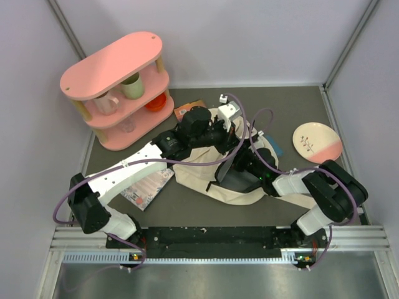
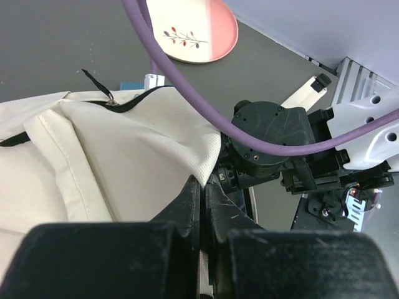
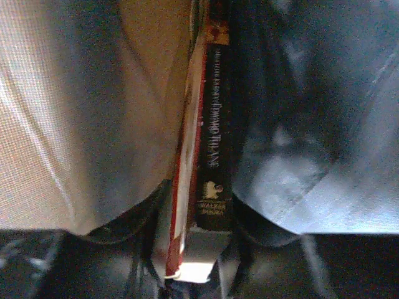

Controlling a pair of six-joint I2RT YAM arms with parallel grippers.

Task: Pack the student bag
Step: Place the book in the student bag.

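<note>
With my left gripper (image 2: pixel 202 187) pinched shut on the student bag (image 2: pixel 124 143) rim, I let go of the book (image 3: pixel 215 124), opening my right gripper (image 3: pixel 198 218) inside the bag.

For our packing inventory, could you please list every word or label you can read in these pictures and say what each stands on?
"EDWARD TULANE" - on the spine of the book inside the bag.
"WALKER BOOKS" - at the foot of that spine, barely legible.
Smaller words before the title: too blurred to read.
The plate shows only a twig drawing, no words.
</note>
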